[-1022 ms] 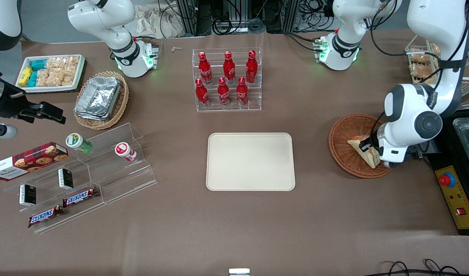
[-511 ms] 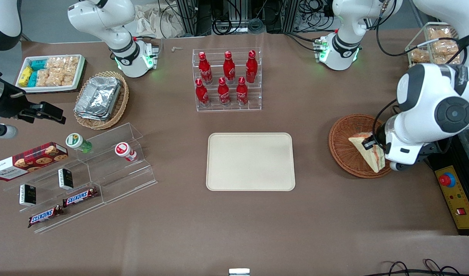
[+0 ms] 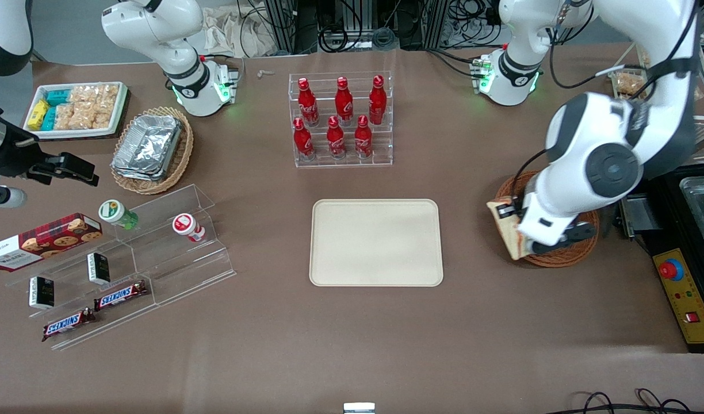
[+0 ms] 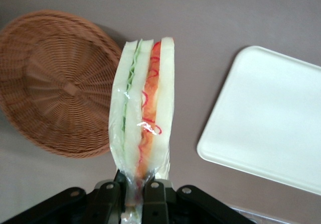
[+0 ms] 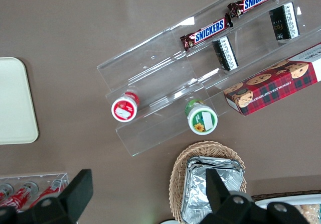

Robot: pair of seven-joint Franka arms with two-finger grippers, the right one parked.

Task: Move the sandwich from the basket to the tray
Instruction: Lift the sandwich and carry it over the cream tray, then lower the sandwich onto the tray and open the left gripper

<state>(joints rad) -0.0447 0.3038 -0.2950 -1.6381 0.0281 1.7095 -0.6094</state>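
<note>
While the end effector [image 4: 134, 194] pinches the sandwich [image 4: 143, 118] aloft, it seems clear of the basket [image 4: 50, 83], tray [image 3: 377, 242] nearby.

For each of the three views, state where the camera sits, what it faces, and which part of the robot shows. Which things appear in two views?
Front: high, facing both arms; end effector holds the sandwich above the basket.
Left wrist: on the working arm, looking down at its fingers, sandwich, basket, tray.
Right wrist: on the parked arm, facing snack shelves.
Shared: the tray shows in all three.
</note>
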